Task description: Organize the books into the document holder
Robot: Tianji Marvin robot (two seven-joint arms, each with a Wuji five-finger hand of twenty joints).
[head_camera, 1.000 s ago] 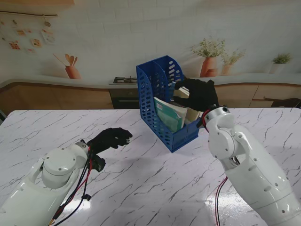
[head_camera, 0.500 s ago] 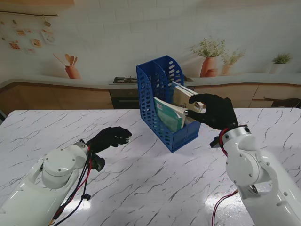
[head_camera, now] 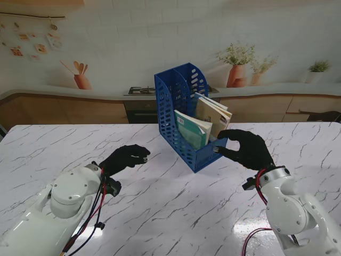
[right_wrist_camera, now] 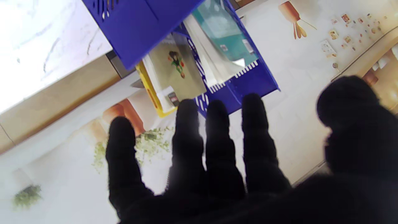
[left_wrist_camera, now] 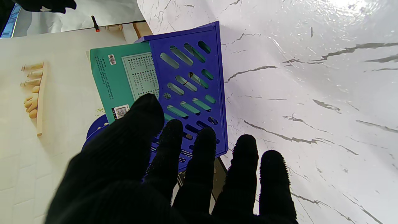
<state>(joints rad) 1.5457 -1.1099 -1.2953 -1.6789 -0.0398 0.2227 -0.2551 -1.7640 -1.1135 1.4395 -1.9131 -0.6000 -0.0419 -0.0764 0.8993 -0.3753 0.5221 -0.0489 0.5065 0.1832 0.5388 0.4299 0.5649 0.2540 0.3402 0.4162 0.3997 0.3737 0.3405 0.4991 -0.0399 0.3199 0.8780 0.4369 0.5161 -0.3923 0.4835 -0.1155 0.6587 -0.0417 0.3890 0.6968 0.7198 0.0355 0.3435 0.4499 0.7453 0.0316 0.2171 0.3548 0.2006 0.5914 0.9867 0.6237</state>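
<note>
A blue document holder (head_camera: 186,114) stands upright on the marble table (head_camera: 170,213), past the middle. A teal book (head_camera: 191,129) leans in its left compartment and an olive-covered book (head_camera: 212,113) stands in the right one. My right hand (head_camera: 245,149), in a black glove, hovers just right of the holder's low front end, fingers spread and holding nothing. My left hand (head_camera: 125,156) hangs over the table to the holder's left, well apart from it, fingers loosely curled and empty. The left wrist view shows the holder's slotted side (left_wrist_camera: 189,84) and the teal book (left_wrist_camera: 124,77). The right wrist view shows both books (right_wrist_camera: 199,59).
Behind the table hangs a printed kitchen backdrop with plants and a stove. Bare marble lies between my two arms and in front of the holder.
My right hand let go of the olive book, which now stands in the right compartment, and drew back toward me and lower. The left hand barely moved.
</note>
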